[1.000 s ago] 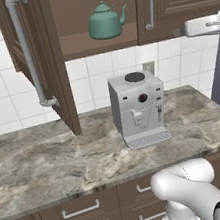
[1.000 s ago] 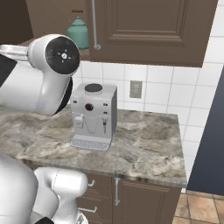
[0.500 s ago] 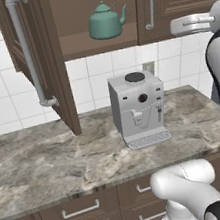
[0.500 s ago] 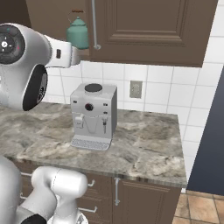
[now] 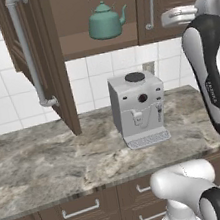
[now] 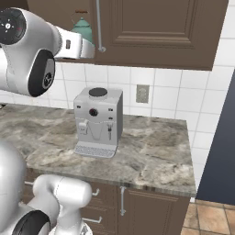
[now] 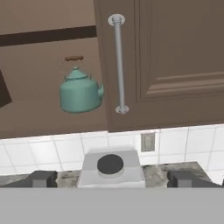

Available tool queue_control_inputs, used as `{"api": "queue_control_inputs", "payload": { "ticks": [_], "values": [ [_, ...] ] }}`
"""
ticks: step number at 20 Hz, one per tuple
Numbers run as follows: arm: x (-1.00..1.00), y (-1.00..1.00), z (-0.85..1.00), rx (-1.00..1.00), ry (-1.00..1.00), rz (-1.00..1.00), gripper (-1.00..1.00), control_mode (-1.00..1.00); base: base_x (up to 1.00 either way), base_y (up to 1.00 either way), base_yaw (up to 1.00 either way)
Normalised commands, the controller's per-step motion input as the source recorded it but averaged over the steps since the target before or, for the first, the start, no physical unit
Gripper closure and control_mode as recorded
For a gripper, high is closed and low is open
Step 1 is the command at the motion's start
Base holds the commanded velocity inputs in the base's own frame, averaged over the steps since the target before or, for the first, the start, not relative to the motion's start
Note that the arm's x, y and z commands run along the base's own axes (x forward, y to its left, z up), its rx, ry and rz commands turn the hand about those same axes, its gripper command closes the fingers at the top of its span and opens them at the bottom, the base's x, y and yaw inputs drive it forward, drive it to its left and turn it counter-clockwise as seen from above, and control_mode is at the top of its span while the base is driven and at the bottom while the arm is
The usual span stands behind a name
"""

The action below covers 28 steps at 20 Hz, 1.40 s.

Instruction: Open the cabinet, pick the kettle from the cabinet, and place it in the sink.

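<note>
The cabinet [image 5: 91, 14] hangs above the counter with its left door [image 5: 42, 57] swung open and its right door [image 7: 175, 57] closed. The teal kettle [image 5: 104, 20] stands upright on the bottom shelf, spout to the right; it is also seen in the hand view [image 7: 81, 92] and partly behind my arm [image 6: 84, 25]. My gripper [image 7: 112, 179] is open and empty, held at shelf height in front of the closed right door and facing the cabinet, well short of the kettle. Its hand [image 5: 180, 16] is right of the kettle. The sink is out of view.
A grey coffee machine [image 5: 138, 108] stands on the marbled counter [image 5: 50, 162] right below the kettle. The right door's silver bar handle [image 7: 118, 63] hangs just right of the kettle. The open door juts out over the counter. Drawers [image 5: 81, 210] run below.
My arm has swung up and its hand has moved left along the cabinet front toward the kettle. The gripper has stayed open. The kettle and doors have not moved.
</note>
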Motion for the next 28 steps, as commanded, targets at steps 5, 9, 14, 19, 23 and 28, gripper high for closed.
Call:
{"api": "queue_control_inputs", "payload": {
  "ticks": [5, 9, 14, 19, 23, 28],
  "values": [
    [0.47, -0.09, 0.07, 0.0, 0.02, 0.0, -1.0, -1.0, 0.0, 0.0, 0.0],
    [0.48, -0.11, 0.09, 0.0, 0.0, 0.0, -1.0, -1.0, 0.0, 0.0, 0.0],
    [0.44, -0.03, 0.06, 0.0, 0.0, 0.0, -1.0, -1.0, 0.0, 0.0, 0.0],
    [0.52, -0.02, 0.01, 0.0, 0.0, 0.0, -1.0, -1.0, 0.0, 0.0, 0.0],
    [0.48, -0.04, 0.01, 0.0, 0.0, 0.0, -1.0, -1.0, 0.0, 0.0, 0.0],
    [0.47, -0.05, 0.0, 0.0, 0.0, 0.0, -1.0, -1.0, 0.0, 0.0, 0.0]
  ]
}}
